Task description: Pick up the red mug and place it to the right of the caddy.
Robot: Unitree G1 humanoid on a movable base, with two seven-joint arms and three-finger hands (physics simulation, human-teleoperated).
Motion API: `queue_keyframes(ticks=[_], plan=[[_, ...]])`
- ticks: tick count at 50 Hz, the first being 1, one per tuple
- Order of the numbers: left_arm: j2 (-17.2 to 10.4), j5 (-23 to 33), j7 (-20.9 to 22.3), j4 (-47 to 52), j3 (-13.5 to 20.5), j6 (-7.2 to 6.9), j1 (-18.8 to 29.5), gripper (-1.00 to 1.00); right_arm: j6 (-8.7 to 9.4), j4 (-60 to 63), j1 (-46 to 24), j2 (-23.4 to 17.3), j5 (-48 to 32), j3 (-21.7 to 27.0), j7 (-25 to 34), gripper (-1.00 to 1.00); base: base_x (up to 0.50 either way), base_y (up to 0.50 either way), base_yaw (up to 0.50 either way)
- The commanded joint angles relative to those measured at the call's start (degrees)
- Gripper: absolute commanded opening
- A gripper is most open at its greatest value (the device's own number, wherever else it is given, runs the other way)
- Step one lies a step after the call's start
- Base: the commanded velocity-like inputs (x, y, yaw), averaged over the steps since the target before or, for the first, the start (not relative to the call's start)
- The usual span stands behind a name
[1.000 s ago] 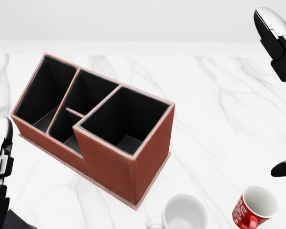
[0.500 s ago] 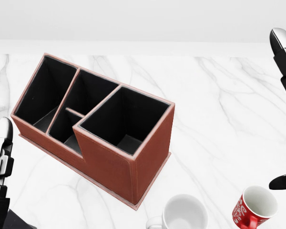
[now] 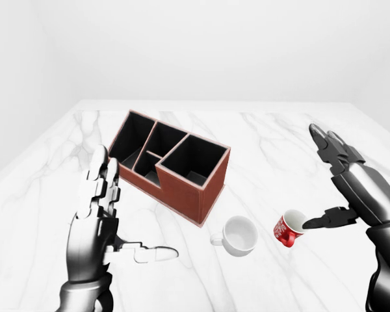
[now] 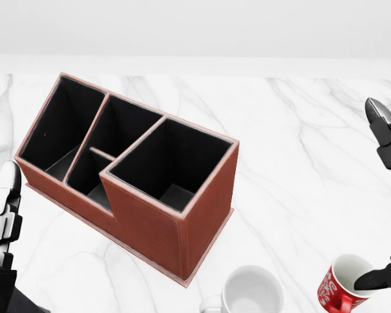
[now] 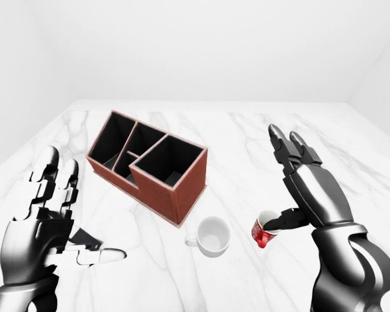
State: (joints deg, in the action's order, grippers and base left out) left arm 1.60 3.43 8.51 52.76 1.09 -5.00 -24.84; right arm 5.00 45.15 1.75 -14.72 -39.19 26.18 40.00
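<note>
Red mug [image 3: 290, 228]: upright on marble counter [image 3: 266, 140], below-right of caddy [image 3: 171, 164], beside white mug [image 3: 238, 234]. Right hand [image 5: 299, 179]: spread, thumb at rim, nothing gripped. Left hand [image 3: 101, 211]: spread, idle. Advice: wrap fingers round body before lifting; avoid tipping.

White marble table in a bare white room

You're looking at a white marble tabletop [image 3: 260, 140] with thin grey veins — it fills the lower part of every view and spreads past your fingers on all sides. Its far edge runs straight across the eye views, well above your fingertips. Behind it stands a plain white wall [image 3: 201, 45], meeting side walls at soft corners in the eye views — the light is even, with only faint shadows.
</note>
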Motion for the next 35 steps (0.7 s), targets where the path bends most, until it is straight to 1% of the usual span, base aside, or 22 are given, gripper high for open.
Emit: queue_keyframes(ticks=[1, 7, 17, 25, 35], plan=[[-0.20, 0.06, -0.24, -0.34, -0.25, 0.00, 0.08, 1.00, 0.00, -5.99, 1.77, 1.01, 1.75, 0.94, 0.00, 1.00, 0.00, 0.00, 0.00], [-0.30, 0.24, -0.44, -0.97, -0.49, 0.00, 0.43, 1.00, 0.00, -9.79, 1.84, 0.34, 2.64, 1.89, 0.00, 1.00, 0.00, 0.00, 0.00], [-0.40, 0.20, -0.56, -1.51, -0.52, 0.00, 0.52, 1.00, 0.00, -17.87, 0.84, -1.27, 3.48, 2.00, 0.00, 1.00, 0.00, 0.00, 0.00], [-0.48, 0.20, -0.65, -1.65, -0.62, 0.00, 0.35, 1.00, 0.00, -20.67, 0.92, -1.92, 4.76, 2.20, 0.00, 1.00, 0.00, 0.00, 0.00], [-0.72, 0.48, -1.06, -2.32, -1.05, 0.00, 0.63, 1.00, 0.00, -25.96, -0.37, -3.76, 6.12, 2.33, 0.00, 1.00, 0.00, 0.00, 0.00]])
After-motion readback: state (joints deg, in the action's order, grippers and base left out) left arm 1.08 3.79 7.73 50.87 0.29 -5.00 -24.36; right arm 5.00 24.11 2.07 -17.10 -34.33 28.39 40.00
